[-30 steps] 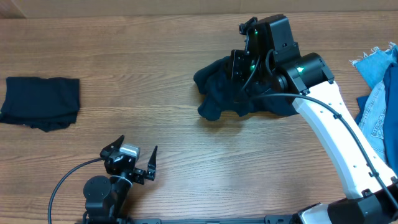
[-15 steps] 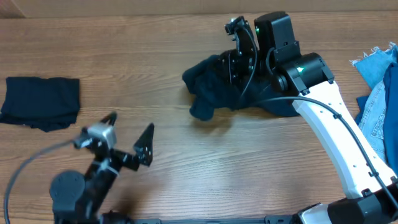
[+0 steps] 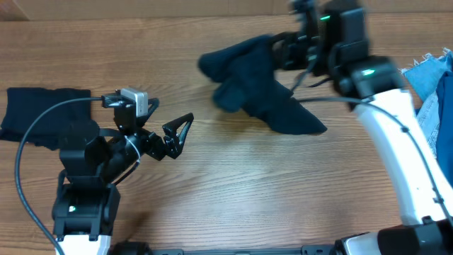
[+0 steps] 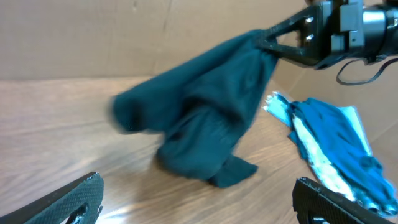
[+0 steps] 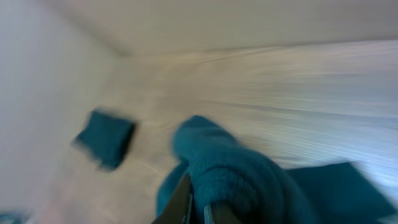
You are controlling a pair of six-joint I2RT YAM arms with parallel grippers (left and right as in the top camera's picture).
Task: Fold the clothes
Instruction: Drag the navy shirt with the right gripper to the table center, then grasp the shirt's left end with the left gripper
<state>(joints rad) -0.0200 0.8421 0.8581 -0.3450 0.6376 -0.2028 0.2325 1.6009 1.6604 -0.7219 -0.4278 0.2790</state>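
A dark navy garment (image 3: pixel 258 85) hangs bunched from my right gripper (image 3: pixel 284 51), which is shut on its upper edge; its lower end trails on the wooden table (image 3: pixel 233 184). In the right wrist view the fabric (image 5: pixel 249 180) wraps round the closed fingers (image 5: pixel 186 202). My left gripper (image 3: pixel 164 117) stands wide open at centre left, pointing at the garment (image 4: pixel 205 118) from a distance with nothing between its fingers (image 4: pixel 68 202). A second navy piece (image 3: pixel 42 110) lies folded at the far left, partly under the left arm.
Light-blue denim pieces (image 3: pixel 433 85) with frayed edges lie at the table's right edge, also seen in the left wrist view as a blue heap (image 4: pixel 329 149) behind the hanging garment. A pale wall runs along the table's far side.
The right gripper has lifted the navy garment a little higher and carried it back. The left arm has swung up from the front edge and now faces the garment.
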